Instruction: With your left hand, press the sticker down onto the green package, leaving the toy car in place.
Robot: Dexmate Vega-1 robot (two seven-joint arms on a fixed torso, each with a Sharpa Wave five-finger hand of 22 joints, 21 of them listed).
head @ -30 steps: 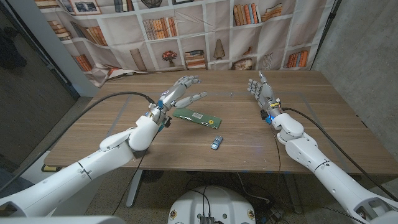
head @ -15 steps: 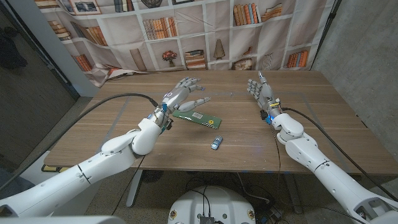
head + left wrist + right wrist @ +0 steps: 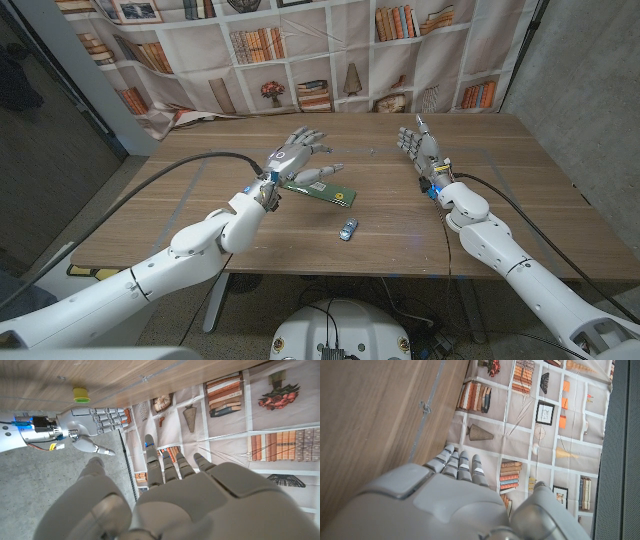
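Note:
A flat green package [image 3: 322, 190] lies near the table's middle, with a small pale sticker [image 3: 316, 187] and a yellow mark on it. My left hand [image 3: 298, 158] hovers over the package's far left end, fingers spread and empty. A small blue toy car [image 3: 348, 229] sits on the wood just in front of the package's right end. My right hand [image 3: 418, 146] stands upright at the right of the table, fingers apart, holding nothing; it also appears in the left wrist view as the right hand [image 3: 90, 420].
A wooden table [image 3: 500, 190] spans the scene, backed by a bookshelf-print curtain [image 3: 330, 50]. A small yellow-green cap [image 3: 81, 394] sits on the table near my right hand in the left wrist view. Black cables run along both arms.
My left hand has moved right and a little down, coming over the package's left end. The package, car and right hand have stayed where they were.

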